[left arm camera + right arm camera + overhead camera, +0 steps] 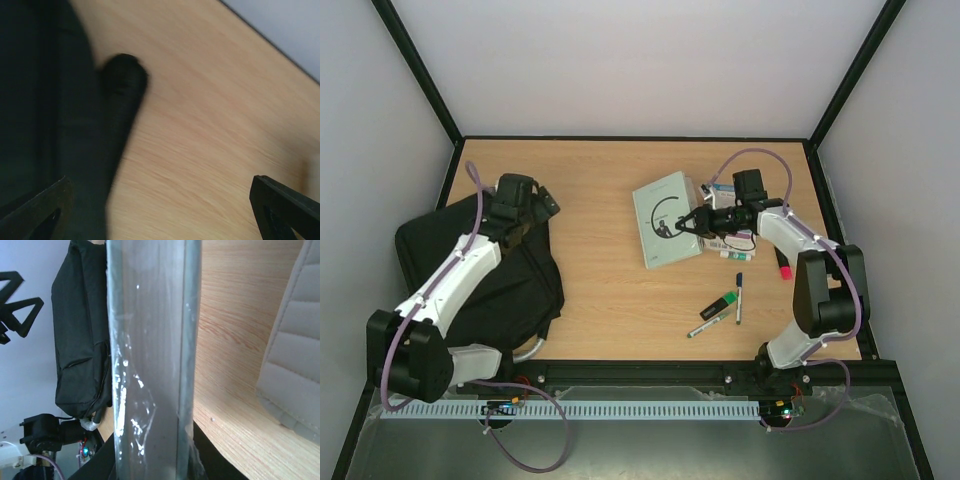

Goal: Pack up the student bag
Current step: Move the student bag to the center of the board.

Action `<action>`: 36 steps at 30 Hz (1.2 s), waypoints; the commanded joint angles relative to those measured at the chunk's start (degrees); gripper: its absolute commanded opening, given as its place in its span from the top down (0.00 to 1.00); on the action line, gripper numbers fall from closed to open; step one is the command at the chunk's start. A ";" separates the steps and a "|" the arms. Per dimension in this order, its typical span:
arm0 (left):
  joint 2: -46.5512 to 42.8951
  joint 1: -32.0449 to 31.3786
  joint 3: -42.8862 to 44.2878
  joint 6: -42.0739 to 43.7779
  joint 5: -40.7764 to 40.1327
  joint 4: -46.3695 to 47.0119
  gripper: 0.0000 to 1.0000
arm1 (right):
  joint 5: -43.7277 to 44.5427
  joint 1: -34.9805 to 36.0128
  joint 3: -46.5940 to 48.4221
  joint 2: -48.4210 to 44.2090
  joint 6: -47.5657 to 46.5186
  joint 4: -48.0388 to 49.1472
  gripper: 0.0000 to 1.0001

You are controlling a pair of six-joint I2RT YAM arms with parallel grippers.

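The student bag (490, 275) is a black soft backpack lying at the left of the table, its grey loop handle (526, 350) at the near edge. My left gripper (542, 205) hovers at the bag's far right corner. In the left wrist view, my left gripper (165, 215) stands open with only bare wood between its fingers, and the bag (45, 115) fills the left side. My right gripper (688, 222) is shut on the right edge of a grey-green book (660, 240). The book's plastic-wrapped edge (150, 355) runs between the jaws of my right gripper (152, 467).
A stack of small boxes (728, 243) lies under the right wrist. A green marker (720, 305), a blue pen (739, 297), another pen (705, 325) and a pink-red item (784, 270) lie near the front right. A grey padded thing (295, 360) shows beside the book.
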 commanded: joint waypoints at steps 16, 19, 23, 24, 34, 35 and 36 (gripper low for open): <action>6.47 9.14 -6.16 -1.17 -23.07 -8.80 0.00 | -3.66 0.19 0.21 -3.71 -3.32 4.13 0.99; 9.80 9.08 -6.47 -0.15 -18.59 -5.74 0.01 | -3.70 -0.02 0.20 -3.81 -3.40 4.09 0.99; 15.19 8.13 -7.08 -0.11 -9.44 -0.05 0.01 | -3.80 -0.62 0.20 -3.80 -3.41 4.00 0.99; 15.96 7.69 -7.63 -0.66 -7.02 1.82 0.01 | -3.80 -0.82 0.21 -3.85 -3.40 3.94 0.99; 26.64 -4.75 -2.11 -1.01 3.49 11.32 0.02 | -4.07 -3.02 0.01 -4.07 -3.01 4.09 0.99; 27.70 -5.67 -0.72 -1.02 3.87 11.66 0.02 | -4.16 -3.10 0.00 -4.03 -3.05 4.02 0.99; 28.82 -6.55 0.65 -1.20 4.38 11.68 0.03 | -4.11 -3.26 0.02 -3.96 -3.05 3.96 0.99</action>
